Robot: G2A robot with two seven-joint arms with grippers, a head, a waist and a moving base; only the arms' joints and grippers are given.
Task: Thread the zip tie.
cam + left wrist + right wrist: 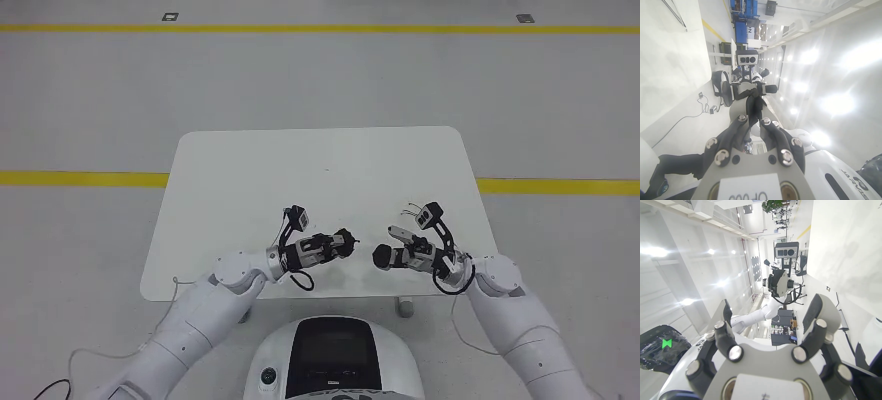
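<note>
The white table [250, 200] takes up the middle of the top view, and both grippers hang over its lower edge, tips facing, just apart. The left gripper [348, 243] has its fingers pressed together; the right gripper [381, 258] is spread wide. The zip tie is too thin to make out clearly (possibly pinched on the left). My worry: a skewed approach would make its tail miss or buckle

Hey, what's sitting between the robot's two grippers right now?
Almost nothing. In the top view, the gap between the black-fingered left gripper and the black-fingered right gripper is bare but for a thin dark tip sticking out of the left one, with just the rounded white table underneath.
</note>
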